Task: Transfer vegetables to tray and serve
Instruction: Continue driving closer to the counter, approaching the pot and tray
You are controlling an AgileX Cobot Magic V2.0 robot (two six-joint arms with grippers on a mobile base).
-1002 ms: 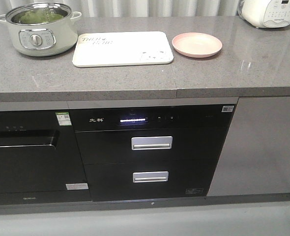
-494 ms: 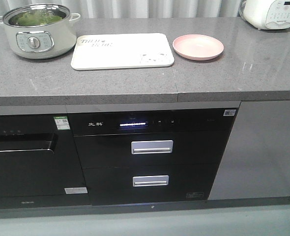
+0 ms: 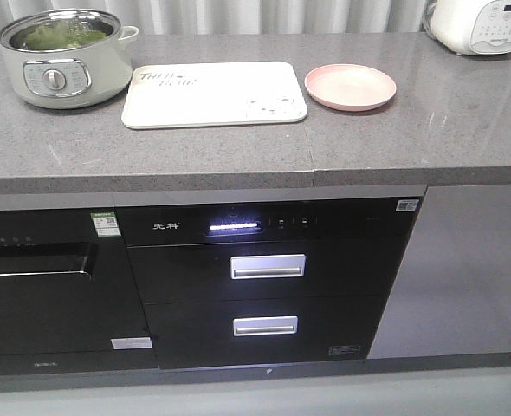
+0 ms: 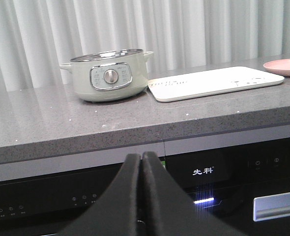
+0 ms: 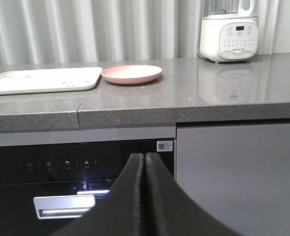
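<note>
Green vegetables (image 3: 61, 36) lie inside a pale green electric pot (image 3: 61, 61) at the counter's back left. The cream tray (image 3: 214, 93) with a bear face lies flat to the pot's right; the left wrist view shows the pot (image 4: 108, 76) and tray (image 4: 214, 82) too. My left gripper (image 4: 141, 156) is shut with nothing in it, above counter height in front of the black appliance. My right gripper (image 5: 145, 157) is likewise shut and holds nothing, above counter height before the cabinet front. Neither gripper shows in the front view.
A round pink plate (image 3: 350, 87) sits right of the tray. A white appliance (image 3: 481, 24) stands at the back right. The grey counter edge (image 3: 238, 178) overhangs black built-in appliances with two silver drawer handles (image 3: 268, 266). White curtains hang behind.
The whole front view has shifted: the counter and cabinets appear slightly closer and lower in frame, as the base moves toward the counter. Objects on the counter keep their places.
</note>
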